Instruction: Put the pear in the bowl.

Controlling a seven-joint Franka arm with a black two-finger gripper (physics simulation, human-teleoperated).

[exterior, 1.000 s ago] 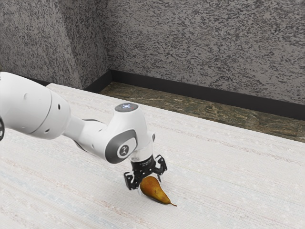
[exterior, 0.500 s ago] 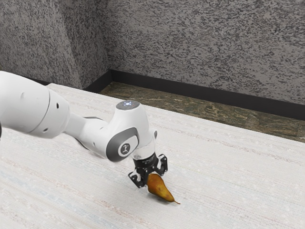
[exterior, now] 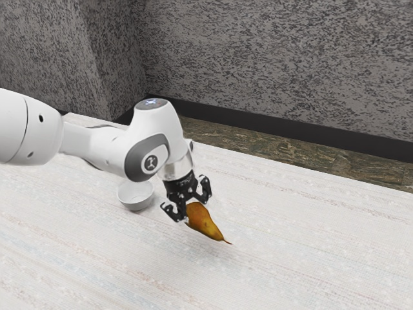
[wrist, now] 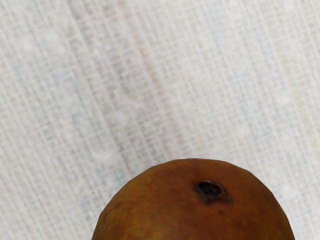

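White table [exterior: 290, 258] has a bowl [exterior: 135, 197] on it; the gripper [exterior: 191, 208] pinches the pear [exterior: 206, 223] above the table.

Pear [exterior: 205, 223] in tool [exterior: 194, 212], bowl [exterior: 134, 203] nearby

Pear [exterior: 205, 223] raised with end effector [exterior: 191, 209]; bowl [exterior: 135, 201] uncovered.

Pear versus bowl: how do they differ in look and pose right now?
The pear is brownish orange; the bowl is white.
The pear is solid and tapers to a thin stem, while the bowl is hollow with a wide, open top.
The pear is tilted, stem end low, in the gripper, seemingly off the table; the bowl stands upright on it.
Both are rounded.
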